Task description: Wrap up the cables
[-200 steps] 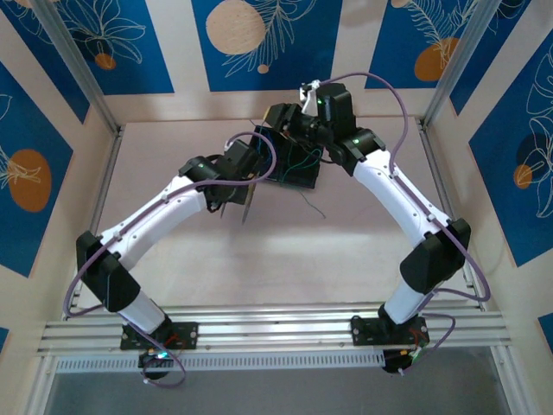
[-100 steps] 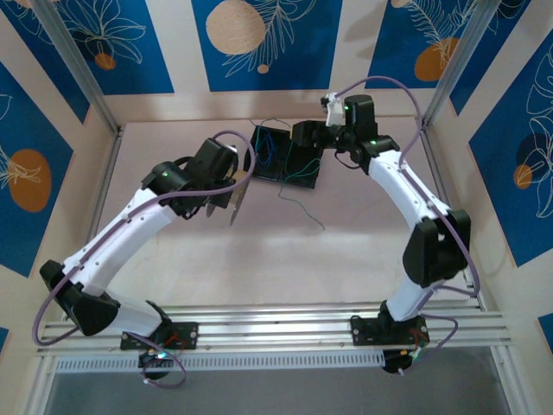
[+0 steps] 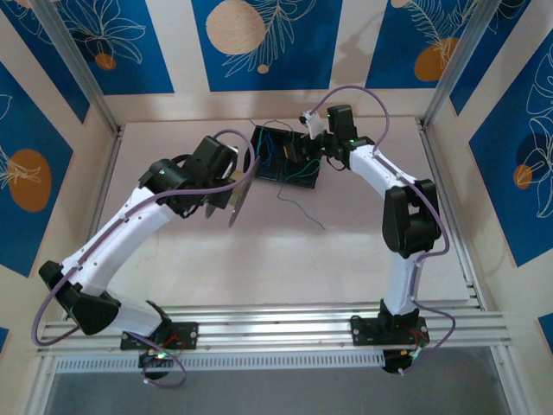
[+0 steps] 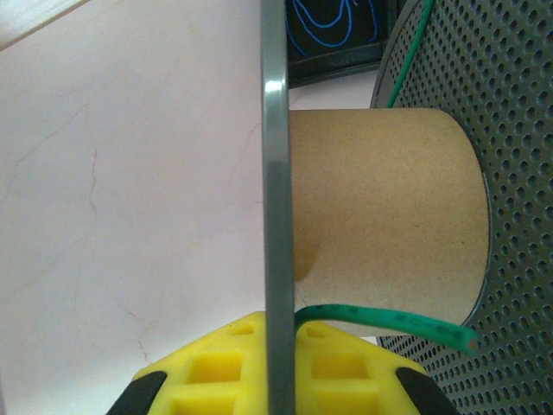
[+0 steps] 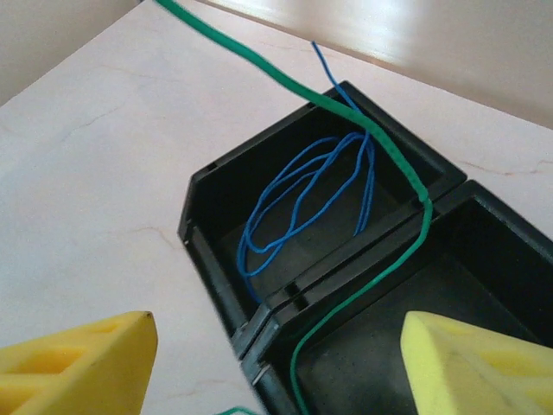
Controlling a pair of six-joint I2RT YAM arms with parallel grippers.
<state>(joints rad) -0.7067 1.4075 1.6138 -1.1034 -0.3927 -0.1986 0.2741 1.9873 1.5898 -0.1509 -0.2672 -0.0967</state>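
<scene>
The left gripper point(image 4: 276, 367) is pinching the thin side of a spool point(image 4: 380, 207), a green cable point(image 4: 389, 322) end lying on it. The right gripper point(image 5: 278, 327), fingers wide apart, is hanging over the black tray point(image 5: 216, 259) at 12 o'clock on the table point(image 3: 259, 259). Blue cables point(image 5: 294, 203) are lying in its 9 o'clock box.

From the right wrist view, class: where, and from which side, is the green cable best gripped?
Grip the green cable where it crosses the divider of the black tray, coming from above: there it sits raised off the tray floor and apart from the blue cables.
</scene>
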